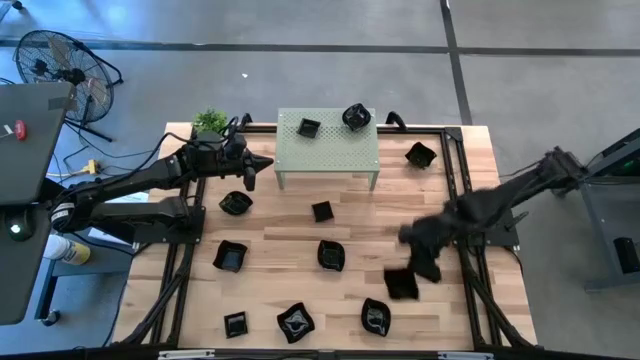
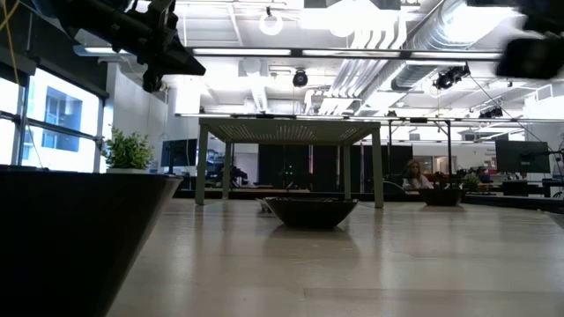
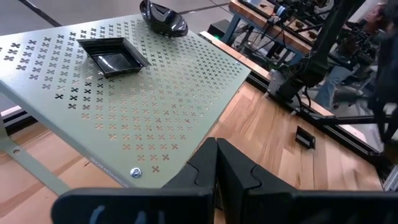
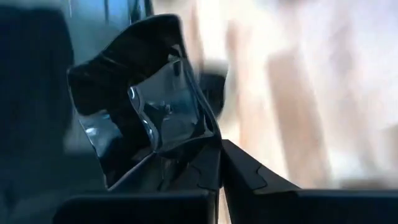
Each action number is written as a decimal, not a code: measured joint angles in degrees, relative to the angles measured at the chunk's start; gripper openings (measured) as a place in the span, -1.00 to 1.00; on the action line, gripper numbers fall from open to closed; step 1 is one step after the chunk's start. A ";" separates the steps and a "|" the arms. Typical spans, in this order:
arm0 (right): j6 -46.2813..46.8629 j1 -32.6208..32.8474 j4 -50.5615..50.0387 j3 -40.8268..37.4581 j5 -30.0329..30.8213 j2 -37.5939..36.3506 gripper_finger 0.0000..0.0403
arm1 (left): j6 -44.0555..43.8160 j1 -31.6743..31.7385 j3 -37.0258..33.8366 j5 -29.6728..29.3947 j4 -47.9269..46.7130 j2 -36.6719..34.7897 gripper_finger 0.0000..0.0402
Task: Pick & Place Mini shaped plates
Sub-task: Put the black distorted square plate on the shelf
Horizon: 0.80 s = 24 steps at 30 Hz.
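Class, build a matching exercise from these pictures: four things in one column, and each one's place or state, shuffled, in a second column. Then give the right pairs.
Things
1. square plate
2. wavy-edged plate
3. left gripper
4. potted plant

Places or states
A. at the table's far left corner
B. clamped in the right gripper
C. lying on the perforated green stand
D. shut and empty, beside the stand's left edge

Pairs: 1-C, 2-B, 3-D, 4-A

Open-plan lab, exposed ceiling ducts (image 2: pixel 388 35), floor fan (image 1: pixel 60 65), rows of desks (image 2: pixel 493 198)
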 joint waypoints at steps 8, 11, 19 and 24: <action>1.83 -23.78 -10.78 21.05 13.64 6.06 -0.95 | 0.11 0.00 0.00 -1.83 0.12 0.00 -1.00; 2.28 -31.16 -11.59 27.64 13.92 12.15 -0.95 | 0.11 0.02 0.00 -2.38 0.13 0.00 -1.00; 2.44 -44.36 -14.80 39.03 13.30 25.99 -0.94 | 0.11 0.00 0.02 -2.51 0.13 0.00 -1.00; 0.69 -48.07 -19.33 39.97 10.69 29.55 -0.94 | 0.11 0.00 0.02 -2.55 0.11 0.00 -1.00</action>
